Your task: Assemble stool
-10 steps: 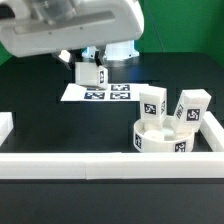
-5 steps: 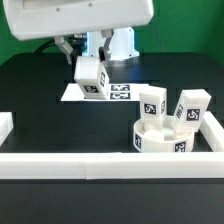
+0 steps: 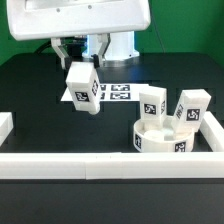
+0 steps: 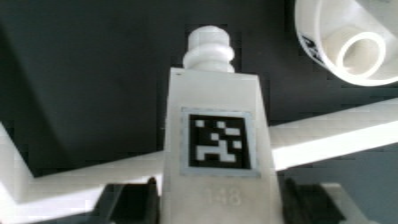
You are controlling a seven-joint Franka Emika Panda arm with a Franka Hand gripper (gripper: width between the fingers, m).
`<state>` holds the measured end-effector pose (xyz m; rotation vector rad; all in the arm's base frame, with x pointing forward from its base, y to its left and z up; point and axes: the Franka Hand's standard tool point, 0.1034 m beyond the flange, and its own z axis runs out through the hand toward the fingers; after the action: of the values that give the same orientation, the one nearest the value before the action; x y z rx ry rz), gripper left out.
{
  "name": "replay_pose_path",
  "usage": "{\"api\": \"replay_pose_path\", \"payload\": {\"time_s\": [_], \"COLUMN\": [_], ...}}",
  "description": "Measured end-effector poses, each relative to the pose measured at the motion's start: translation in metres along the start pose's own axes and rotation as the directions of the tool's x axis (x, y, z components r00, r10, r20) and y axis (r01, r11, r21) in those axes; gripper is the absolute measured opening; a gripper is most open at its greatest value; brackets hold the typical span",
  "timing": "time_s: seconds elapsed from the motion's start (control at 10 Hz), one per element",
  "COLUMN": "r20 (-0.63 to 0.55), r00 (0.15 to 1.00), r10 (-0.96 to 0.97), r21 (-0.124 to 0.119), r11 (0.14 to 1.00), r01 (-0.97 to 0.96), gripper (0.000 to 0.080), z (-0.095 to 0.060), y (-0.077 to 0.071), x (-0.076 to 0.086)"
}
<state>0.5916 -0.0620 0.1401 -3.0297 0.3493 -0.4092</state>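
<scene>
Exterior view: the gripper (image 3: 78, 52) hangs under the arm's big white housing at about 11 o'clock in the frame, and its jaws are clamped on a stool leg (image 3: 82, 86). That leg is lifted clear of the black table (image 3: 40, 120), tilted, its tagged face toward the camera. Directly behind it, at 12 o'clock, lies the flat marker board (image 3: 116, 93), partly covered by the leg. At 4 o'clock sits the round seat (image 3: 162, 138), with two more legs standing in its holes: one (image 3: 153, 103) nearer the centre, the other (image 3: 193, 109) toward the exterior view's right. The held leg is well apart from that group, at about 10 o'clock from the seat. A long white rail (image 3: 110, 166) crosses the front at 6 o'clock. A short piece rises at 3 o'clock (image 3: 216, 138) and another at 9 o'clock (image 3: 5, 126). Green backdrop behind.

Wrist view: the leg (image 4: 217, 125) fills the centre, tag facing the camera, its stepped peg end pointing away from the fingers (image 4: 125, 200), which grip its near end from both sides. The seat (image 4: 352, 42) shows at 1 o'clock, well apart. A rail (image 4: 320, 135) crosses beneath the leg over the dark table.
</scene>
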Motion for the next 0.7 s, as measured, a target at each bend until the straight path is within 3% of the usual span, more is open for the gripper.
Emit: {"api": "replay_pose_path", "payload": {"time_s": [0.3,0.6,0.7], "r20": [-0.196,-0.185,-0.181], "r00": [0.980,0.983,0.983], "r10": [0.022,0.021,0.043], "r21": [0.010,0.012,0.031], "r11": [1.000,1.000,0.999], "r01": [-0.021,-0.019,-0.038], "gripper": [0.0335,0.0335,0.0335], "z": [-0.013,-0.009,-0.009], "y": [-0.024,-0.028,-0.049], "x": [0.001,-0.005,-0.009]}}
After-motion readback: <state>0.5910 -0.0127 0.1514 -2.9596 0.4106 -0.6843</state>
